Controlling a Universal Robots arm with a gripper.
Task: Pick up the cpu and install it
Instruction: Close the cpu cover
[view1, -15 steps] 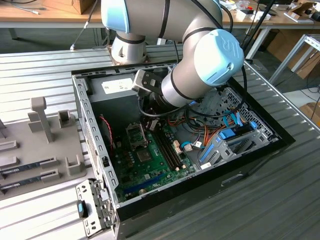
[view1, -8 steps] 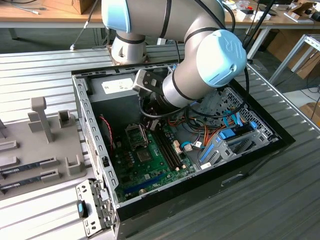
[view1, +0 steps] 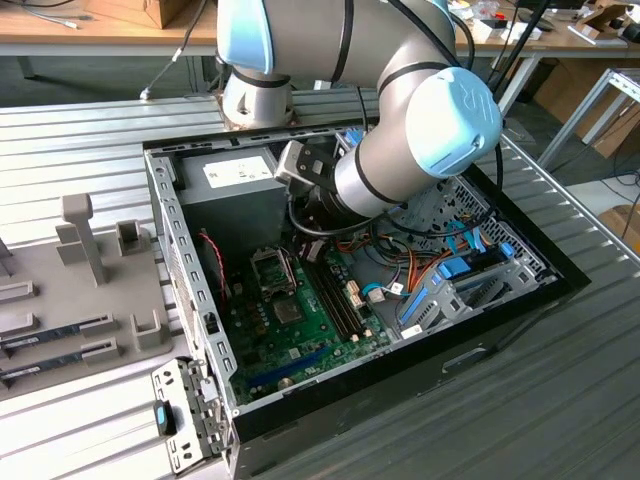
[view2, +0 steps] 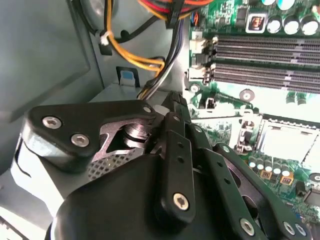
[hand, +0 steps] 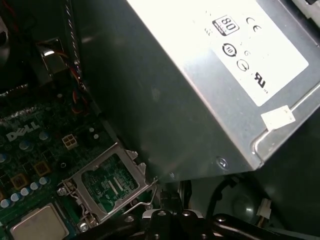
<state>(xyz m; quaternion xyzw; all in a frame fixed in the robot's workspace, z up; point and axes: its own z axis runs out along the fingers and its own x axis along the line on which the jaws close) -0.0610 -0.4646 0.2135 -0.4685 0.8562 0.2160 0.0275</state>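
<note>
My gripper (view2: 167, 102) hangs inside the open computer case (view1: 200, 300), close beside the grey power-supply box (hand: 210, 90) and above the motherboard (view1: 300, 320). Its black fingers (view2: 175, 150) come together at the tips, shut on nothing. In the first wrist view the gripper (hand: 160, 216) shows with a light sliver between its black parts. The cpu socket (hand: 40, 225) lies a short way off, pale and square, with its metal load plate (hand: 110, 182) swung up. The socket (view1: 272, 268) sits just below the arm's wrist in the exterior view.
Orange, yellow and black cables (view2: 135, 55) run close past the gripper. Long memory slots (view2: 265, 55) and a small dark chip (view1: 288, 312) flank the socket. A grey fixture tray (view1: 60, 290) with memory sticks (view1: 60, 335) lies outside the case on the exterior view's left.
</note>
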